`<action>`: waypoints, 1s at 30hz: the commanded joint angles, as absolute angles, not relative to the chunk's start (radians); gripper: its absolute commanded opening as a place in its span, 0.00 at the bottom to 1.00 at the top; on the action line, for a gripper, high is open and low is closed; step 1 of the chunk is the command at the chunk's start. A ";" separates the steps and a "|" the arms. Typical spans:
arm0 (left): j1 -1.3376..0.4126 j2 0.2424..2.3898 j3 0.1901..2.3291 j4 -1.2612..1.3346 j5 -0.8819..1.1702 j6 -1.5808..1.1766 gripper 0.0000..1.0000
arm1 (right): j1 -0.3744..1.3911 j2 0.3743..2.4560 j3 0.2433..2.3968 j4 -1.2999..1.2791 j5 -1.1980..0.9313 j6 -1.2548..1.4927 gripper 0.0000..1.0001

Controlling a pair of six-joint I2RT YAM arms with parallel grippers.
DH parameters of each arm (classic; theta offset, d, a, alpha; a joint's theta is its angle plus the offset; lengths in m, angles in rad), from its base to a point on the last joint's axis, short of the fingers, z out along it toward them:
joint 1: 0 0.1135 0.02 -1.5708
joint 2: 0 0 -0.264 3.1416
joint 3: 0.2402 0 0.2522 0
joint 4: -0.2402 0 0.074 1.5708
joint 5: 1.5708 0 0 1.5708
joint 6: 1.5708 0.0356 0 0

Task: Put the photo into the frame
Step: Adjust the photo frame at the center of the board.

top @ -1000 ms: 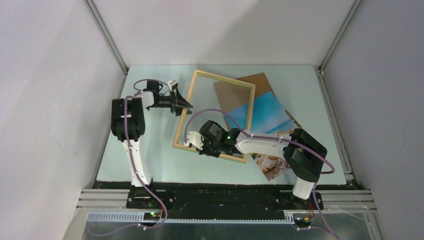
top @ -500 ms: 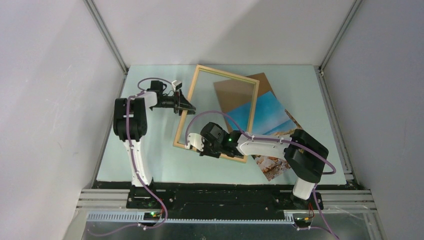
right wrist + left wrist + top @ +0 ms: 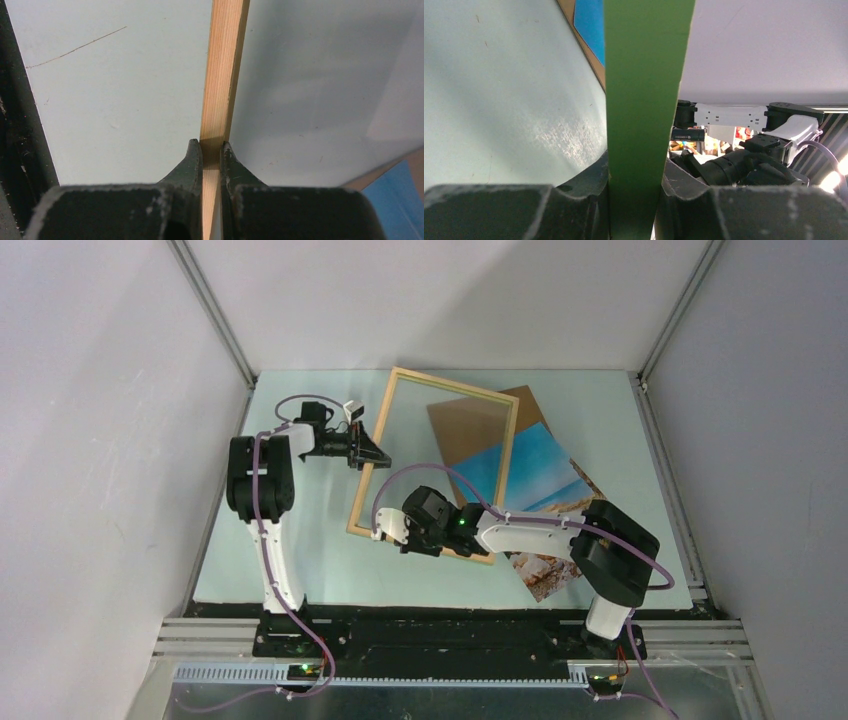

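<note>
Frame [image 3: 455, 385] thin rect wood, green front, pale grained back, photo [image 3: 540, 470] flat

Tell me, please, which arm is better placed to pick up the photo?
Right, probably: the photo lies beside that arm, far from the left gripper, which grips the frame and could hold it alone.

The thin wooden picture frame [image 3: 455, 386] is pale yellow-brown on top, with fine straight lines in the wood, and plain green underneath. The thin rectangular paper photo [image 3: 540, 472] is bright blue at one end and sandy brown and white at the other. The flat cardboard board [image 3: 528, 408] is brown. The desk [image 3: 300, 565] is very pale green. The left robot arm [image 3: 262, 480] and the right robot arm [image 3: 530, 530] are both white and black.
</note>
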State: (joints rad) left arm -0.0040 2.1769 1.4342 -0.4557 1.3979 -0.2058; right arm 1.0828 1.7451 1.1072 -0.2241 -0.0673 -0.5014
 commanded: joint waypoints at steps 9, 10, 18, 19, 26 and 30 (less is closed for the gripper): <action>-0.010 2.076 1.403 -0.551 1.582 -0.245 0.28 | 1.060 1.762 1.084 -0.140 -0.049 -0.583 0.00; -0.007 2.076 1.401 -0.551 1.582 -0.244 0.31 | 1.059 1.762 1.084 -0.140 -0.049 -0.583 0.00; 0.046 2.069 1.404 -0.548 1.549 -0.242 0.38 | 1.058 1.763 1.084 -0.145 -0.049 -0.578 0.00; 0.050 2.068 1.403 -0.548 1.543 -0.242 0.39 | 1.057 1.764 1.084 -0.145 -0.049 -0.578 0.00; 0.092 2.037 1.367 -0.548 1.444 -0.215 0.46 | 1.049 1.756 1.084 -0.147 -0.051 -0.583 0.00; 0.119 2.010 1.344 -0.550 1.381 -0.200 0.47 | 1.048 1.759 1.084 -0.146 -0.055 -0.587 0.00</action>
State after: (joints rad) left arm 0.0925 2.1098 1.3598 -0.5076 1.3777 -0.2054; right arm 1.0698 1.7435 1.0943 -0.1665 -0.0948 -0.5659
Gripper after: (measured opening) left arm 0.463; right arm 0.077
